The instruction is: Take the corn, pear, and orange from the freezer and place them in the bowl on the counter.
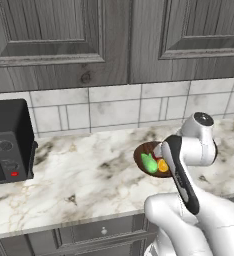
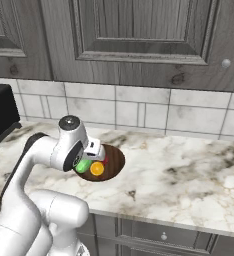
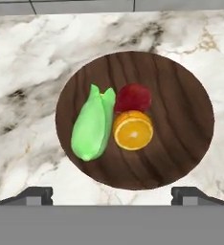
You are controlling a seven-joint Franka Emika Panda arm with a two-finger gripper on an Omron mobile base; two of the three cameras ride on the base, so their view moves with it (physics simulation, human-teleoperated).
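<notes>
Hand [image 3: 112, 194] hovers over bowl [image 3: 181, 143] on bench [image 3: 28, 67], fingers spread, empty. Orange [image 3: 133, 130]: cut half, face up, unlikely to roll; pinch across middle. Corn [image 3: 92, 123] stiff, light.

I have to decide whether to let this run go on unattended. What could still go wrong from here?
The end effector hangs open above the bowl; dropping lower could strike the rim or the fruit. The orange, corn and red item touch one another, so a bump to one may shift the rest. The arm's wrist and hand hide part of the bowl in both base views, so checking must rest on the hand view.
</notes>
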